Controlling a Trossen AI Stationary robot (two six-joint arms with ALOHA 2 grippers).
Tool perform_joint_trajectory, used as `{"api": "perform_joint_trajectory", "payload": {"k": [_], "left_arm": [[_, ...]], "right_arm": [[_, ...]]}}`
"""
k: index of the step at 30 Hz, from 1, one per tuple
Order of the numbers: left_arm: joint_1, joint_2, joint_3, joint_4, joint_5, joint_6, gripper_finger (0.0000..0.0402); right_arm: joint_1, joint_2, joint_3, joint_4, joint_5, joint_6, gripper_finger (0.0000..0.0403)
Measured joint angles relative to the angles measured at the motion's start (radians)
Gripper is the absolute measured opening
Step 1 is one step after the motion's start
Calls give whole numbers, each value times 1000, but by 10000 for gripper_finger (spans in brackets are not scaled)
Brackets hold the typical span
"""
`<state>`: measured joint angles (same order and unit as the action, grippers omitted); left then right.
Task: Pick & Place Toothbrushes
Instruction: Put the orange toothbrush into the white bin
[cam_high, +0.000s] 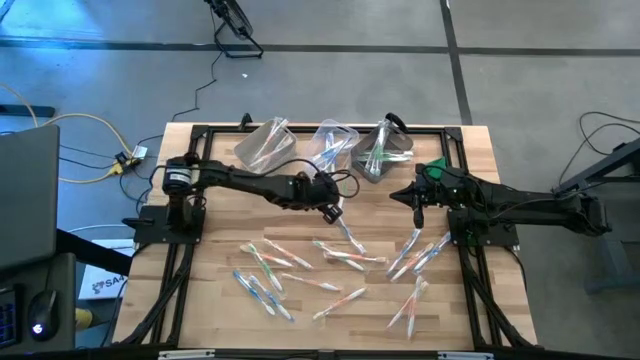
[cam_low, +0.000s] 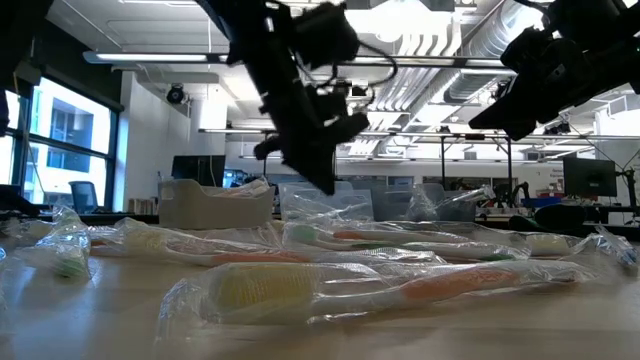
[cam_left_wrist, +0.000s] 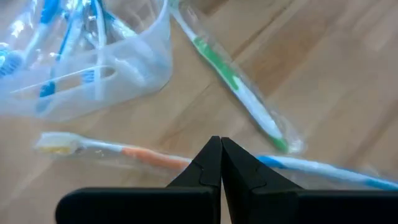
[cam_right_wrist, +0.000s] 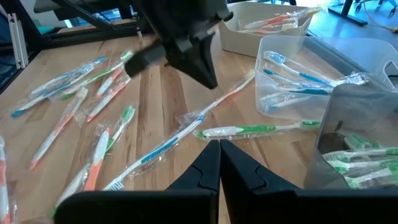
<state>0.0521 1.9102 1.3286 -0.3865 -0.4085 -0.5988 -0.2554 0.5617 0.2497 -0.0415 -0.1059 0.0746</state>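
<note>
Several wrapped toothbrushes (cam_high: 340, 265) lie flat and scattered over the near half of the wooden table. My left gripper (cam_high: 335, 213) is shut and slants down over the table's middle, a little above an orange-handled toothbrush (cam_left_wrist: 124, 151) and a blue-handled one (cam_left_wrist: 323, 169). It touches neither. A green-handled toothbrush (cam_left_wrist: 236, 81) lies just beyond them. My right gripper (cam_right_wrist: 219, 144) is shut and held above the table's right side (cam_high: 400, 196), with nothing in it.
Three bins stand along the far edge. The left one (cam_high: 265, 145) holds orange toothbrushes, the middle one (cam_high: 335, 140) blue ones and the right one (cam_high: 385, 150) green ones. A small green object (cam_high: 432, 172) sits by the right arm. Bare wood (cam_high: 220, 220) shows at the left.
</note>
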Motion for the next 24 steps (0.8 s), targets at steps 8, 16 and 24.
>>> {"api": "perform_joint_trajectory", "payload": {"k": [8, 16, 24], "left_arm": [[0, 76, 1, 22, -25, -35, 0], [0, 84, 2, -106, -58, -89, 0], [-43, 74, 4, -259, -48, -143, 0]], "right_arm": [[0, 0, 0, -7, 0, 0, 2], [0, 0, 0, -7, -1, -19, 2], [0, 0, 0, -7, 0, -19, 2]]}}
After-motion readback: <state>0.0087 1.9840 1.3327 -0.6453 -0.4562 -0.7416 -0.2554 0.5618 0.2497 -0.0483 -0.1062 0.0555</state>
